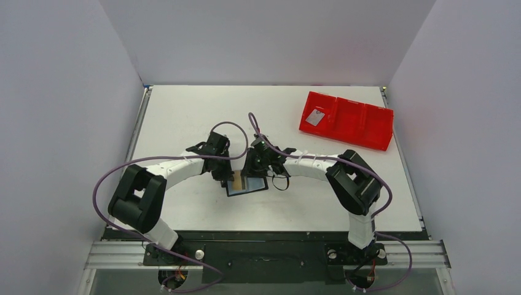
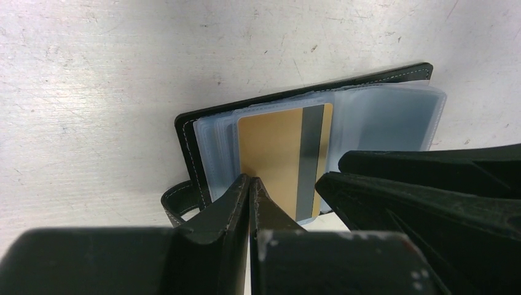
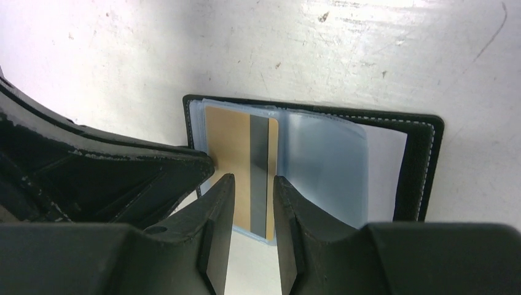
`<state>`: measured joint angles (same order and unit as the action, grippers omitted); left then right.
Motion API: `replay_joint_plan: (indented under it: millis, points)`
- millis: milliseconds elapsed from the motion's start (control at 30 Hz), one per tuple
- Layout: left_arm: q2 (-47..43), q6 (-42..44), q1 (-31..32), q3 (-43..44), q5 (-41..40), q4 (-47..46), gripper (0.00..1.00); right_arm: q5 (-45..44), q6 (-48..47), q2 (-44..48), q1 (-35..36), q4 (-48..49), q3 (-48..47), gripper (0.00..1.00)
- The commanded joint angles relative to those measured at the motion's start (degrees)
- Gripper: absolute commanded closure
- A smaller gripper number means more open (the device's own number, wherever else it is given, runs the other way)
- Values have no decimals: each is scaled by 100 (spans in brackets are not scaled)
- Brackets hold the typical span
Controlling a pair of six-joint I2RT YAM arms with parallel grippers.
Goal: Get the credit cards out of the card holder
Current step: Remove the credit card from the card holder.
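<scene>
Open card holder [image 1: 255, 186] lying flat on the counter [image 1: 184, 117], near its middle and toward the near edge, between the two tools. The cover is black with pale stitching. Clear sleeves [image 2: 393, 120] fan out across it, and a closure strap [image 2: 178, 206] curls from one side.

The gold card [image 2: 273, 153], with a dark stripe along one long side, sits in the upper sleeve.

The left tool [image 2: 250, 180] is clenched, its fingertips pressed together at the left edge of the sleeve, just beside the gold card. Whether it pinches the plastic cannot be told.

The right tool [image 3: 253, 181] stands close alongside, over the striped end of the same card. Its fingers [image 3: 218, 203] are parted and the stripe shows through the gap. Contact with the card cannot be told.

Both arms arch in from left and right, so the tools crowd the holder's far side. Bare counter extends beyond the holder toward the far wall and out to both side edges.

The red tray [image 1: 344, 136] has three compartments and rests at the far right, well apart from the holder. A silver-grey card [image 1: 315, 117] lies in its leftmost compartment.

The counter is white, and the wrist views show it scuffed and speckled. Plain pale walls [image 1: 61, 92] enclose it on three sides.
</scene>
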<state>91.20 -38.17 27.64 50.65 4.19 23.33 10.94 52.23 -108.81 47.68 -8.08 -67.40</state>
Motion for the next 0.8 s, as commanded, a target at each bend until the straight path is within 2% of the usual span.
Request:
replay_joint_plan:
  millis: [0, 467, 767]
  points:
    - [136, 95, -9, 38, -85, -144, 100, 91, 116, -101, -45, 450, 88, 74]
    - [364, -27, 121, 92, 40, -250, 100, 243, 238, -101, -174, 749, 394, 71]
    - [441, -117, 163, 55, 47, -278, 100, 612, 733, -27, -379, 1872, 1054, 70]
